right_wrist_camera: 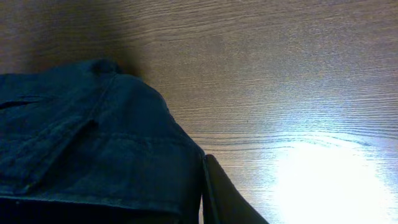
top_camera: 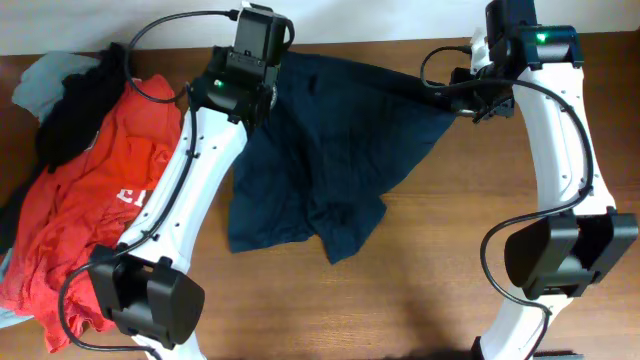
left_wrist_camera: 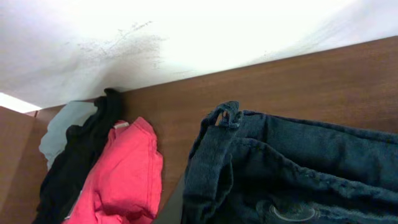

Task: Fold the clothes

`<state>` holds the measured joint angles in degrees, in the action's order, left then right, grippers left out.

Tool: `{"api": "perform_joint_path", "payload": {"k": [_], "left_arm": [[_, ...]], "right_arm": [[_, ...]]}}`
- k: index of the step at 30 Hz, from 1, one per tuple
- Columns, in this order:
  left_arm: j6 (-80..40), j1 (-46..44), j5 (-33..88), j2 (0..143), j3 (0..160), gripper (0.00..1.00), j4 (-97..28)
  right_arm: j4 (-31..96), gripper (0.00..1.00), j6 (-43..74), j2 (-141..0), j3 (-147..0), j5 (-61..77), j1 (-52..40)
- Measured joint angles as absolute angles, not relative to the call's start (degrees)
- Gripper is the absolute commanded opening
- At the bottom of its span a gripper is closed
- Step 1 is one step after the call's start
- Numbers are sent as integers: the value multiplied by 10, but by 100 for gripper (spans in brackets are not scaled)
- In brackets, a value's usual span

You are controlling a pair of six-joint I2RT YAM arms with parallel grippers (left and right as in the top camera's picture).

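The dark navy garment [top_camera: 320, 160] lies wrinkled in the middle of the table, its top edge stretched between my two grippers. My left gripper [top_camera: 272, 78] is shut on its upper left corner. In the left wrist view the seamed waistband with a belt loop [left_wrist_camera: 227, 117] bunches over the jaws [left_wrist_camera: 179, 202]. My right gripper [top_camera: 455, 100] is shut on the upper right corner. In the right wrist view the navy fabric [right_wrist_camera: 87, 143] covers one finger, and the other dark finger [right_wrist_camera: 224, 196] shows beside it.
A red shirt with white lettering [top_camera: 90, 210] lies piled at the left, and also shows in the left wrist view [left_wrist_camera: 124, 177]. A black garment [top_camera: 75, 110] and a pale grey one [top_camera: 40, 80] lie beside it. The table's far edge [top_camera: 400, 45] meets a white wall.
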<state>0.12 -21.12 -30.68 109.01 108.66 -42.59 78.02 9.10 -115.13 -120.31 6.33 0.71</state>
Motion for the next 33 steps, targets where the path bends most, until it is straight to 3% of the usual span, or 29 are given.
{"api": "perform_joint_path", "payload": {"k": [6, 10, 12, 14, 18, 25, 33], "left_arm": [[1, -210, -307, 1090, 1087, 2, -420], [1, -205, -323, 1090, 1087, 46, -412], [0, -194, -342, 1090, 1087, 68, -408], [-1, -180, -357, 1090, 1088, 79, -409], [-2, -169, -374, 1090, 1099, 82, -418], [-2, -176, -339, 1047, 1114, 84, -463], [-14, -175, -235, 981, 1125, 87, -574]], "right_arm": [[772, 11, 92, -1151, -1203, 64, 7], [763, 21, 94, -1151, -1203, 57, 8], [762, 41, 96, -1151, -1203, 48, 13], [762, 57, 99, -1151, -1206, 41, 20], [775, 72, 99, -1151, -1243, 30, 27], [838, 76, 76, -1150, -1356, 55, 26], [911, 83, 38, -1148, -1353, 95, -26]]}}
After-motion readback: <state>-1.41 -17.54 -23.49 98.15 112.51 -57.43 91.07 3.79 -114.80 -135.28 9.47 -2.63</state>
